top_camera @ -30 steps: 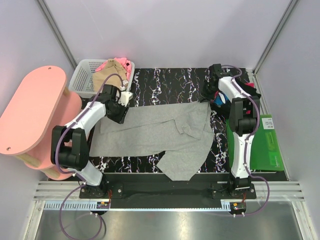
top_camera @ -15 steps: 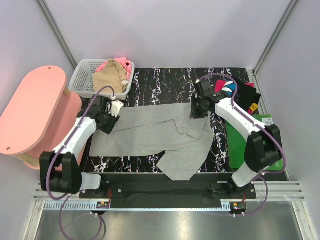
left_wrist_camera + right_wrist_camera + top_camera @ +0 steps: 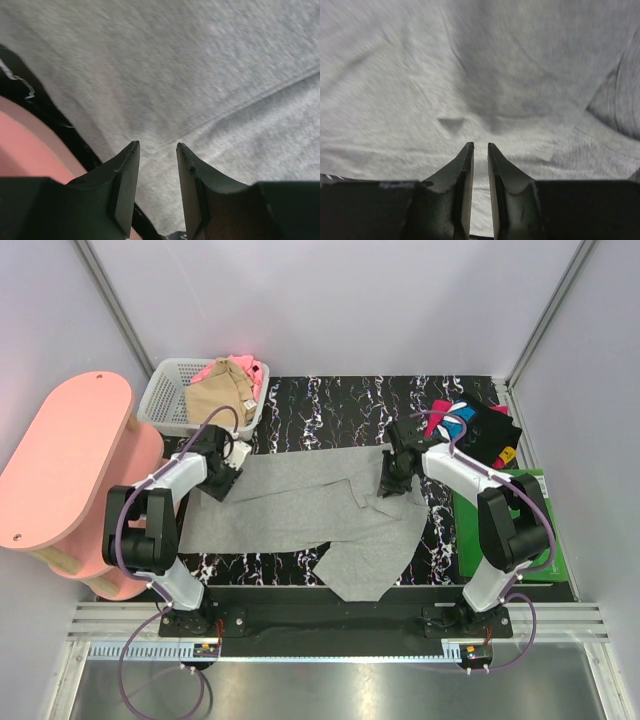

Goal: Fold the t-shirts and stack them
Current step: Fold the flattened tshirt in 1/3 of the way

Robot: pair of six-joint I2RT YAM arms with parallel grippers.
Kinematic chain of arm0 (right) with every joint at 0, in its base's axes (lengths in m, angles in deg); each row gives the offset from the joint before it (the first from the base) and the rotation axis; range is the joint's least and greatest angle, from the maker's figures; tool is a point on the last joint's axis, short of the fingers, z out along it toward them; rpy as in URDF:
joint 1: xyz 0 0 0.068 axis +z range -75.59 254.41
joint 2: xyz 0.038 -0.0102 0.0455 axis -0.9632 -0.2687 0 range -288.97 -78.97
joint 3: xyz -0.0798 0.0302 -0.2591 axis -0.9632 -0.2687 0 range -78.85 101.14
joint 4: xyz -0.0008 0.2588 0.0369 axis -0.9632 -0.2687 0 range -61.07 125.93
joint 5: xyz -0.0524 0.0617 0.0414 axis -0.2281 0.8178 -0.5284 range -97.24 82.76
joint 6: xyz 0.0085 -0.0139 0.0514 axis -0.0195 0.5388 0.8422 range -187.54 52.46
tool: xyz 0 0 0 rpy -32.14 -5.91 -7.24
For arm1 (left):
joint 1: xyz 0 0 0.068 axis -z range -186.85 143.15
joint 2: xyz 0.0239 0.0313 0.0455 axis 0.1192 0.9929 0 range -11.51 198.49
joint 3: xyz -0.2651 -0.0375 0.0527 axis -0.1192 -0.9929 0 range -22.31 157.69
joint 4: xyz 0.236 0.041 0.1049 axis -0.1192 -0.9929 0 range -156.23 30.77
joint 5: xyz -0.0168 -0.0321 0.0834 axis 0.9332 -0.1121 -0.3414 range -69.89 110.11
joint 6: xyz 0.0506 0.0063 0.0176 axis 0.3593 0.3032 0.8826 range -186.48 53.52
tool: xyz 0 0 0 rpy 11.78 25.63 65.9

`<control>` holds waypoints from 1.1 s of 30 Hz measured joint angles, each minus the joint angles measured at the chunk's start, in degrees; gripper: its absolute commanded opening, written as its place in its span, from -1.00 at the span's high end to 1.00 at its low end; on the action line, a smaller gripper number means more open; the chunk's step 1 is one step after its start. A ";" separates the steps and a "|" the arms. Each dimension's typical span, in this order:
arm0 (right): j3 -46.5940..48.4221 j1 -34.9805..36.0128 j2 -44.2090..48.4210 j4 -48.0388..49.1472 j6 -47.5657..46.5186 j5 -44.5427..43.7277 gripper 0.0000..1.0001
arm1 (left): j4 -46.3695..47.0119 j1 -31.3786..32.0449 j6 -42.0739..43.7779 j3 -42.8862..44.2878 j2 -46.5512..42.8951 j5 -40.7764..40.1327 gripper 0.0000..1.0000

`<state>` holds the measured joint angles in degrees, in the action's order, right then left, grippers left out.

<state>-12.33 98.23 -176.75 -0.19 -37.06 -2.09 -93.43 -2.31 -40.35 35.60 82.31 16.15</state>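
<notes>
grey t-shirt (image 3: 300,505): spread rumpled at mid-table; one flap trails toward 6 o'clock
left gripper (image 3: 156,146): at the shirt's 10 o'clock corner; fingers a modest gap apart over a seam, nothing between them
right gripper (image 3: 480,145): over the shirt's right part, well in from the edge; fingers a narrow slit apart (cannot tell whether cloth is nipped)
other tees: tan tee (image 3: 215,395) and pink tee (image 3: 255,368) in the basket (image 3: 160,400) at 11 o'clock; black printed tee (image 3: 480,425) at 2 o'clock
step, as i judge: taking both far corners; bite close to the hem and lift both sides evenly so the fold lands square
</notes>
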 measured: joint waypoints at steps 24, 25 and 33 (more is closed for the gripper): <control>2.36 -3.69 -0.37 -14.25 3.48 -15.45 0.40 | 2.82 -6.75 3.87 8.11 5.33 -1.25 0.19; 2.05 -4.31 0.00 -14.23 3.48 -15.80 0.41 | 2.89 -6.75 3.82 8.57 5.51 -1.22 0.19; -1.97 -7.10 -0.96 -12.61 3.45 -17.03 0.42 | 2.80 -6.69 3.17 9.27 5.68 -0.57 0.18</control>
<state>-14.30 91.12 -177.71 -12.80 -33.60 -19.12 -90.63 -9.00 -37.18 44.87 88.00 15.58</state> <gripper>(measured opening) 0.294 0.406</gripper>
